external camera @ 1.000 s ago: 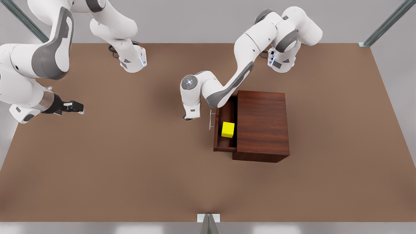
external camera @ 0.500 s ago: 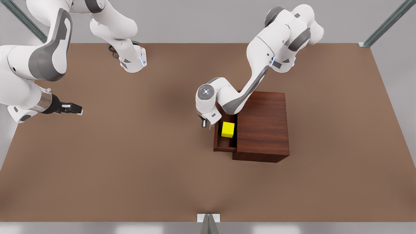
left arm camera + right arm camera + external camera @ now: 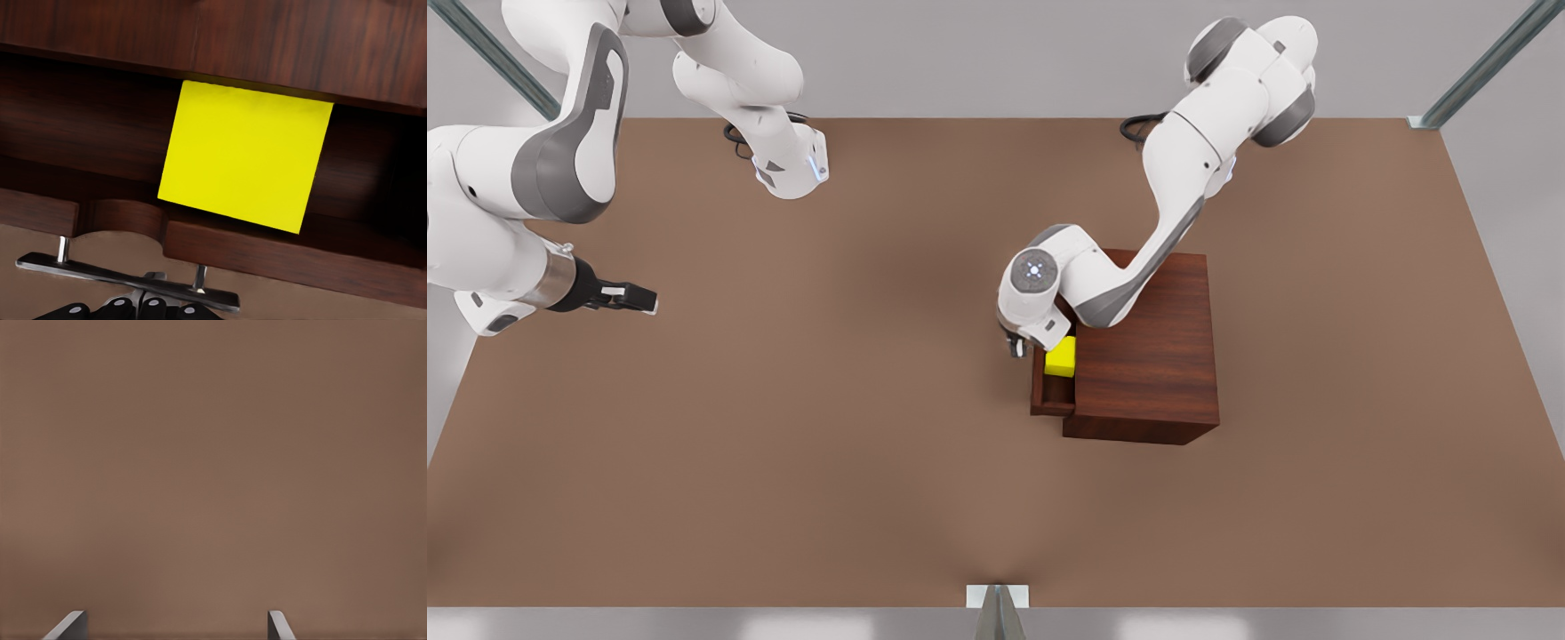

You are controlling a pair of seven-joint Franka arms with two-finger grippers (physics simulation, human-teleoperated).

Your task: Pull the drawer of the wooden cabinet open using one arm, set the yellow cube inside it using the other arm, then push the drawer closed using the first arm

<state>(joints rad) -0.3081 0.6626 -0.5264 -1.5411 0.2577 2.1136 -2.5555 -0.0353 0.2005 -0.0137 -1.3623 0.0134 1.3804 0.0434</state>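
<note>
Black left gripper (image 3: 1015, 347), at the drawer front beside the thin silver bar handle (image 3: 127, 281); finger state not to be told, tips barely in view at the edge of the left wrist view. Touching or just short of the handle: cannot tell. Dark reddish-brown drawer (image 3: 1049, 391), partly open, a narrow strip of tray projecting from the wooden cabinet (image 3: 1147, 356) toward the front view's left. Yellow cube (image 3: 1061, 357) inside the tray, part of it already under the cabinet top, resting free of both grippers. Black right gripper (image 3: 618, 296), well apart at the front view's left, hanging over bare brown table (image 3: 827, 444), fingers (image 3: 70, 627) spread and empty; that arm waiting. Judged progress: drawer opened, cube placed, closing push under way and roughly half done. Remaining: pushing the drawer front flush with the cabinet face, then drawing the left gripper clear.
</note>
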